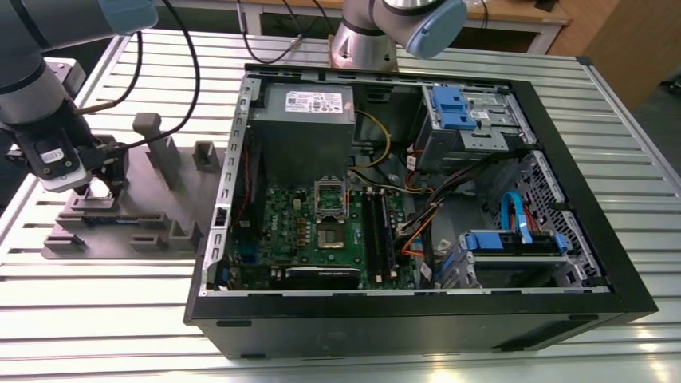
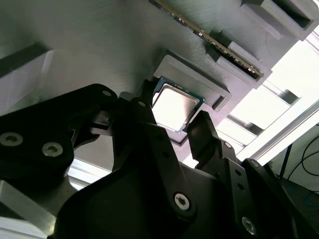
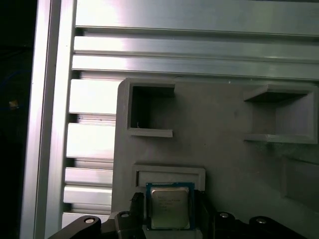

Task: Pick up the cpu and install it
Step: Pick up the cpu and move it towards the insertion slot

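Slatted aluminium makes up the desk [image 1: 107, 319], which carries an open black PC case [image 1: 426, 327] lying on its side over the middle and toward the exterior view's right. Its green motherboard [image 1: 309, 231] faces up, with the square socket [image 1: 332, 236] uncovered. A grey plastic fixture [image 1: 127, 231] sits beside the case, near the desk's edge on the exterior view's left. The grey arm [image 1: 43, 72] reaches down over that fixture, and its hand [image 1: 96, 187] hangs low above the fixture's outer part.

In both wrist views the cpu [image 3: 170, 207] [image 2: 173, 104] lies flat in a shallow square recess of the fixture, close to the fixture's edge, with its shiny metal top facing up. The hand [image 3: 170, 221] [image 2: 172, 110] is lowered around it. Its black fingers [image 3: 137, 216] [image 2: 202, 130] are parted and stand one on each side of the chip, very close to its rim. In the first wrist view a thin dark gap shows on either side, so the hand has hold of nothing. In the second wrist view a memory stick [image 2: 214, 42] stands on edge in a slot of the fixture, near the cpu's recess.
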Robot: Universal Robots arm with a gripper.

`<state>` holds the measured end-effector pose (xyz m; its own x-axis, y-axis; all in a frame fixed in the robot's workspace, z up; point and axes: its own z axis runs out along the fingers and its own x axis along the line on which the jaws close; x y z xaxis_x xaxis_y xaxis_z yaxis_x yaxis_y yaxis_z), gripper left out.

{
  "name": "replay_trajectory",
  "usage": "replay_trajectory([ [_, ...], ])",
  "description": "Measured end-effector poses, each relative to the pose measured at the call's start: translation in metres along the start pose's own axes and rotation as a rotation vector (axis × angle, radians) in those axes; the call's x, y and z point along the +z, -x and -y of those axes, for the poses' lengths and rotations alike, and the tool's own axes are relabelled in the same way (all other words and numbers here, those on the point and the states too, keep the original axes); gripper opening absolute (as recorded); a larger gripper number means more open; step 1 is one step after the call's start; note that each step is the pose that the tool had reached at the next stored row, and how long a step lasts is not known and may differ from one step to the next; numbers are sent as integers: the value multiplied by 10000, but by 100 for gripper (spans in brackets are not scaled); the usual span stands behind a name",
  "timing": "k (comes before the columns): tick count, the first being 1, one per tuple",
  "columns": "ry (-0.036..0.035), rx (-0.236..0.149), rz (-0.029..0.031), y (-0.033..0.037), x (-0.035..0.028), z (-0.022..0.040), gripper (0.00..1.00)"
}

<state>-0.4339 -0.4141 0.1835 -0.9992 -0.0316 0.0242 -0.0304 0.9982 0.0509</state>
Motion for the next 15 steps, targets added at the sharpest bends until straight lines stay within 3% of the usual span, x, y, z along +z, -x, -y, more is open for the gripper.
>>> replay_trajectory([
  [8, 0, -1, -1, 2, -1, 0, 55],
  [10, -1, 0, -2, 2, -1, 0, 53],
  [11, -1, -1, -2, 3, -1, 0, 47],
  [15, -1, -1, 0, 3, -1, 0, 47],
])
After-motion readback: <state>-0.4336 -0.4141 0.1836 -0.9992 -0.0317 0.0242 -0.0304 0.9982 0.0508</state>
